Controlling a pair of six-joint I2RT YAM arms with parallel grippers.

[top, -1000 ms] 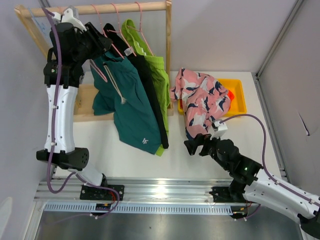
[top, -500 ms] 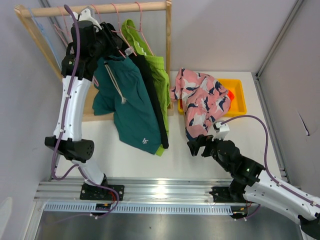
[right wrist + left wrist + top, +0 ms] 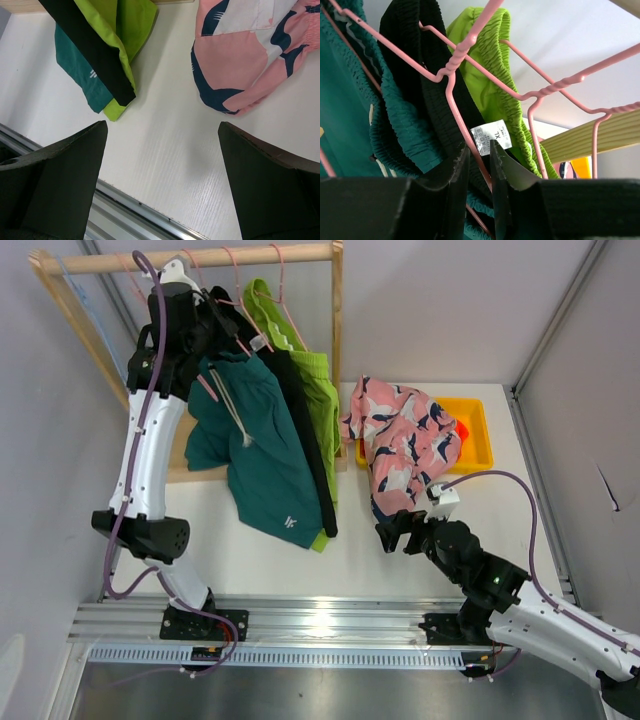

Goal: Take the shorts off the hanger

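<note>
White tabletop point(image 3: 250, 560) runs from the metal rail point(image 3: 330, 615) by my bases to pale grey walls point(image 3: 450, 300). At the far left stands a wooden rack point(image 3: 250, 255), and from its bar pink wire hangers point(image 3: 445, 75) carry teal shorts point(image 3: 255, 460), black shorts point(image 3: 305, 430) and lime shorts point(image 3: 322, 390), side by side. A yellow bin point(image 3: 478, 435) sits at the far right, just beside the rack's post. Pink shorts point(image 3: 405, 440) with navy splotches are heaped over its left end and spill onto the table, and a scrap of orange shorts point(image 3: 462, 428) shows inside it. My left claw point(image 3: 479, 150) is up at the rack, fingers close together with a hanger wire passing between them, by the black waistband; whether they pinch the wire I cannot tell. My right claw point(image 3: 162, 127) hovers above bare table near the pink shorts, spread wide, holding nothing
</note>
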